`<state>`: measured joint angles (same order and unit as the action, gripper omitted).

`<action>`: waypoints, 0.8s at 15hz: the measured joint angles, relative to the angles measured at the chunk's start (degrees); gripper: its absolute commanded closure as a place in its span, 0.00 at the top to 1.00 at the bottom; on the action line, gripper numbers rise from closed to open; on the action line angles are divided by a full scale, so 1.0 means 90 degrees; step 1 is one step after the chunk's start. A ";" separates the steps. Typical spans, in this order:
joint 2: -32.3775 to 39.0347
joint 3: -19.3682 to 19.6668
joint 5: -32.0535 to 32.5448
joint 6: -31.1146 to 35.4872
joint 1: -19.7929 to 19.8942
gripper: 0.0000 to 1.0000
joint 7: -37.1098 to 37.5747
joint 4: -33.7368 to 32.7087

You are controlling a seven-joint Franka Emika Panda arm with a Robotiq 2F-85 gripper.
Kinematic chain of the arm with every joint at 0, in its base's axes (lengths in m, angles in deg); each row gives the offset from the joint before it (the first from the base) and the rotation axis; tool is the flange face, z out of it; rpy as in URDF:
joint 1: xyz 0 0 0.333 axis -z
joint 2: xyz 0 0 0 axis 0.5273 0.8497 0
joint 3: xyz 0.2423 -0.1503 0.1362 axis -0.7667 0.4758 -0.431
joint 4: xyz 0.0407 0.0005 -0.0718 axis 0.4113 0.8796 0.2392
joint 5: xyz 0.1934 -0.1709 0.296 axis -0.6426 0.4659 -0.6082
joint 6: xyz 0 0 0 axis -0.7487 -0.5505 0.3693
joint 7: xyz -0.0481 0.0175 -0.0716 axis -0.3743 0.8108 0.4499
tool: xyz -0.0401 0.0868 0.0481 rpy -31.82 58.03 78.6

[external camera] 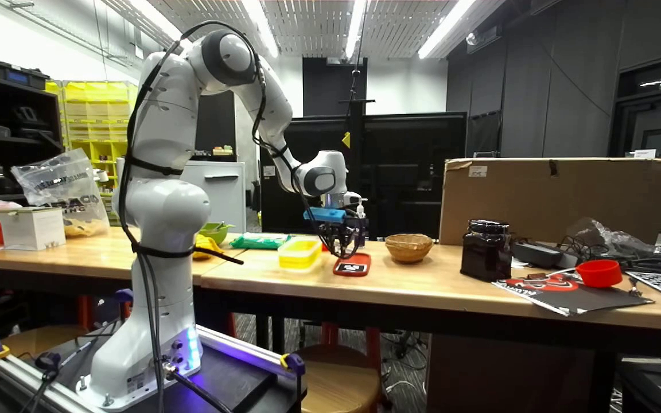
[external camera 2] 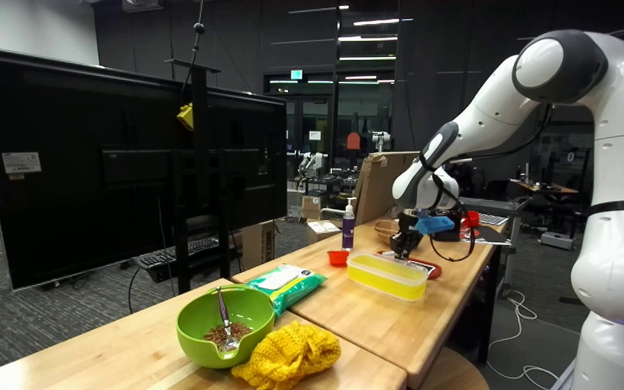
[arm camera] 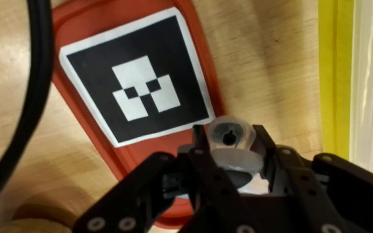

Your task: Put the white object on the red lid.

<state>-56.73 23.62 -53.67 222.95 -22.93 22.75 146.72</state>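
The red lid lies flat on the wooden table and shows in both exterior views (external camera: pixel 360 258) (external camera 2: pixel 435 271). It is a rounded rectangle with a black-and-white square tag on top, plain in the wrist view (arm camera: pixel 154 150). My gripper (arm camera: pixel 230 132) points down over the lid's edge; it also shows in both exterior views (external camera: pixel 343 251) (external camera 2: pixel 402 254). A small translucent white object (arm camera: pixel 235 158) with a round dark hole sits between the fingertips, and the fingers appear closed on it. Whether its underside touches the lid cannot be told. The fingers hide part of the lid.
A clear-rimmed yellow container (external camera 2: pixel 388 279) stands close beside the lid and gripper. A wicker bowl (external camera: pixel 409 248) is on the lid's other side. A red cup (external camera 2: pixel 338 258), pump bottle (external camera 2: pixel 348 230), wipes pack (external camera 2: pixel 290 284), green bowl (external camera 2: pixel 225 346) and dark jar (external camera: pixel 486 252) stand around.
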 measured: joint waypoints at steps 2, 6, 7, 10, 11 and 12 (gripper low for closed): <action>-0.0030 -0.0015 -0.0273 0.0228 0.0071 0.39 -0.0065 0.0228; -0.0129 -0.0039 -0.0501 0.0455 0.0146 0.69 -0.0119 0.0560; -0.0161 -0.0039 -0.0501 0.0458 0.0148 0.75 -0.0117 0.0608; -0.0297 -0.0035 -0.0411 0.0447 0.0149 0.95 -0.0065 0.0686; -0.0358 -0.0025 -0.0287 0.0436 0.0149 0.98 0.0016 0.0692; -0.0429 -0.0012 -0.0105 0.0418 0.0149 1.00 0.0141 0.0694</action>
<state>-60.59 23.51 -54.62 226.71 -21.60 24.02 152.96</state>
